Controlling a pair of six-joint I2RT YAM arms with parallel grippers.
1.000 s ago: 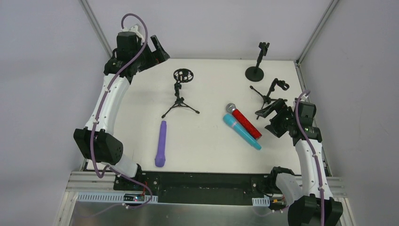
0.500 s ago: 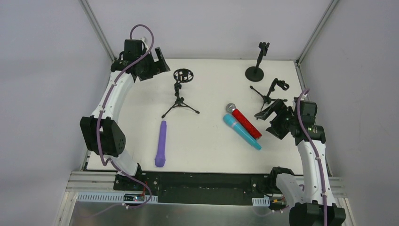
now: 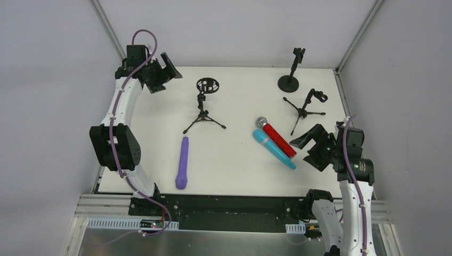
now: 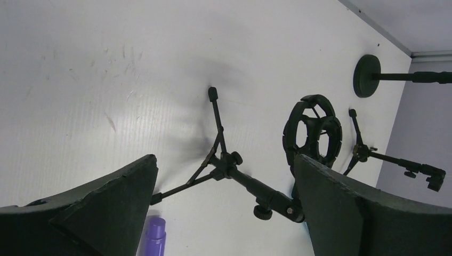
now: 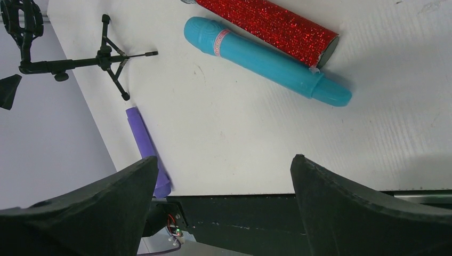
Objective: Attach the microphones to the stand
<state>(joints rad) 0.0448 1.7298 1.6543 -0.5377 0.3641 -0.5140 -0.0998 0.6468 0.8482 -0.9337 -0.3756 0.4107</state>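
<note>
Three microphones lie on the white table. The purple one (image 3: 182, 162) (image 5: 144, 144) is left of centre. The cyan one (image 3: 273, 149) (image 5: 266, 61) lies against the red one (image 3: 279, 139) (image 5: 266, 21), which has a grey mesh head. A tripod stand with a ring shock mount (image 3: 204, 106) (image 4: 312, 133) stands at centre back. My left gripper (image 3: 163, 74) (image 4: 225, 160) hovers open near the far left corner, left of that stand. My right gripper (image 3: 313, 149) (image 5: 224, 158) is open and holds nothing, just right of the cyan microphone.
A round-base stand (image 3: 289, 80) (image 4: 368, 74) stands at the back right. A small tripod stand with a clip (image 3: 306, 106) (image 4: 368, 154) is in front of it, just beyond my right gripper. Grey walls and frame posts enclose the table (image 3: 240, 176).
My right gripper has pulled back toward the near edge, away from the small tripod stand. My left gripper has moved lower. Both stay open; the microphones have not moved.
</note>
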